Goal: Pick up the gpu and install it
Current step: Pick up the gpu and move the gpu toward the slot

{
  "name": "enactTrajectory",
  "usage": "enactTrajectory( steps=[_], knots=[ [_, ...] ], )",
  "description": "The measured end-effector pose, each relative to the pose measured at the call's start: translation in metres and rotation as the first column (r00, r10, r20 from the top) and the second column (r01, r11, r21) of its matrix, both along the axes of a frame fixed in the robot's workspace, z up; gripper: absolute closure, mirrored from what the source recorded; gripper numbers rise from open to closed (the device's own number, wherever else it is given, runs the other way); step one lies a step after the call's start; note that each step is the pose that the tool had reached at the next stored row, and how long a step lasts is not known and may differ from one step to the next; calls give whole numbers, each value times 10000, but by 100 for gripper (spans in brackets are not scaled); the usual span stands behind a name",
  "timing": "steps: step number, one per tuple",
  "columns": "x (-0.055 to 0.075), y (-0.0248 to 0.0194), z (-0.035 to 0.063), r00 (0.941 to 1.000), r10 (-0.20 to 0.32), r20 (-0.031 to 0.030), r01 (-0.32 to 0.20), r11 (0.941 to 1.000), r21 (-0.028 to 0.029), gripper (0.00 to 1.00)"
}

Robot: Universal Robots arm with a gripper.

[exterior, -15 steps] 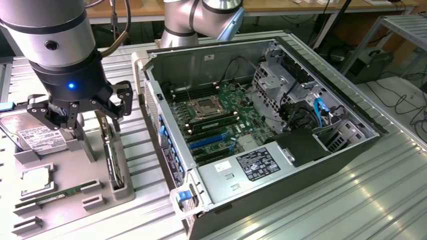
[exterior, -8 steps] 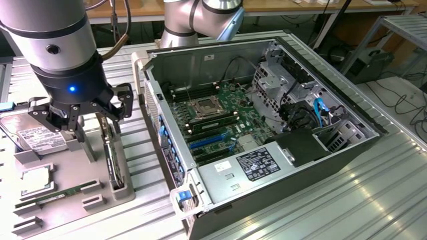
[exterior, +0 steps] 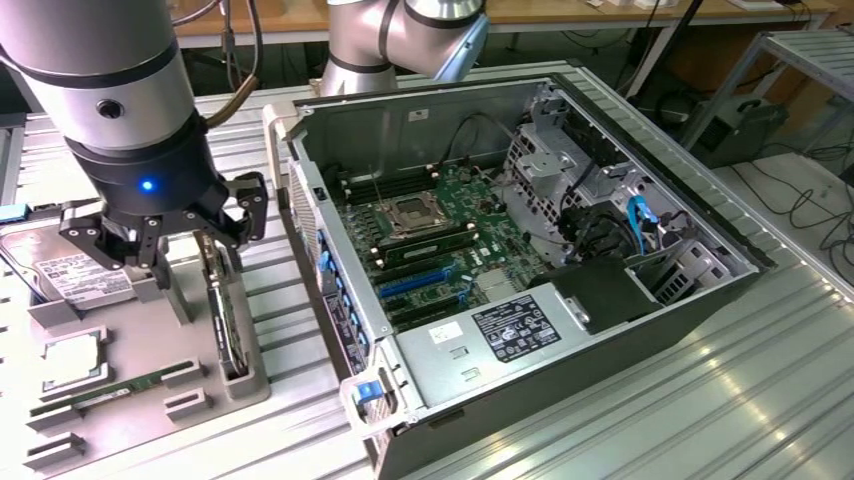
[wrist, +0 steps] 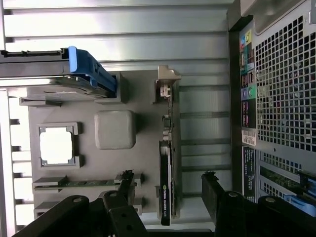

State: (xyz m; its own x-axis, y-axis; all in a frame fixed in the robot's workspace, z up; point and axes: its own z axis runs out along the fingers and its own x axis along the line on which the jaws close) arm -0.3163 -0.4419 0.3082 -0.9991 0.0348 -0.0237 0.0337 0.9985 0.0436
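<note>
Gripper [exterior: 174, 262] hangs with its jaws spread wide over the gpu [exterior: 227, 310], which stands on edge in a slot of the grey parts tray [exterior: 147, 420]. The tray sits on a ribbed metal table [exterior: 694, 400], just beside an open computer case [exterior: 400, 130]. Cables [exterior: 814, 200] trail across the floor behind.

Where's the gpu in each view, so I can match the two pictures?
Exterior view: at the exterior view's left, the gpu stands on edge at the grey tray's side nearest the computer case.
Wrist view: the gpu, edge-on, along that same tray side.
Shared landmark: the square silver chip in the tray.
</note>
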Motion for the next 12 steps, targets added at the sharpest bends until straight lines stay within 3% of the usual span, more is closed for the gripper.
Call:
enactTrajectory(
  steps=[12],
  knots=[
    [0, -25, -73, 10000, 1, -3, -1, 10000, -1, 34]
  ],
)
